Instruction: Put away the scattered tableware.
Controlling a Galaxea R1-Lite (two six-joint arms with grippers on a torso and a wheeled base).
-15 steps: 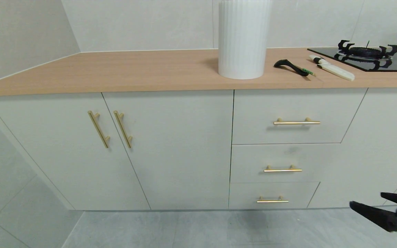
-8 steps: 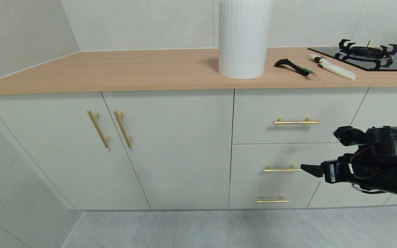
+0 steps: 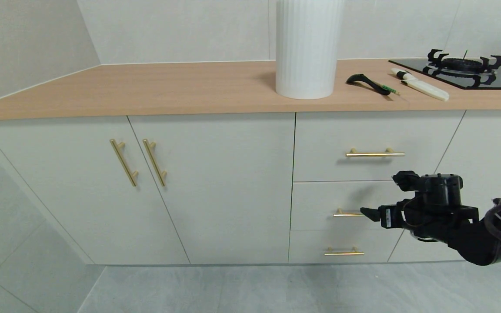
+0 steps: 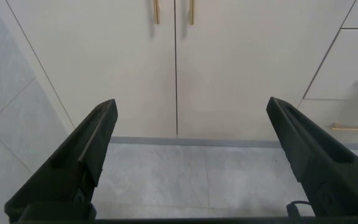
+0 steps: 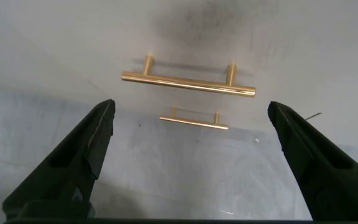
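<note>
While the scattered tableware lies up on the surface (image 3: 168,89), a black-handled utensil (image 3: 368,84) and a white knife (image 3: 420,89) near each other between the white ribbed container (image 3: 305,48) and the hob (image 3: 472,71), the right gripper (image 3: 370,213) sits well below them, in front of the drawer stack. It is level with the middle drawer handle (image 5: 188,81), and in the head view its tip overlaps the right part of that bar. Whether it touches the bar cannot be told. Its fingers are spread wide with nothing between them.

The handle lies straight ahead of this gripper, roughly centred in the gap. Its long axis is horizontal and runs along the same line as the gap from one finger to the other, not across it. As the gripper is posed, closing would likely press on the bar's ends or miss it. A quarter turn of the wrist, or hooking one finger behind the bar, looks like what pulling the drawer calls for.

The left gripper (image 4: 191,109) is also spread and empty. It faces the base of the cupboard doors, well apart from the drawers, so the right arm is clearly the nearer one
</note>
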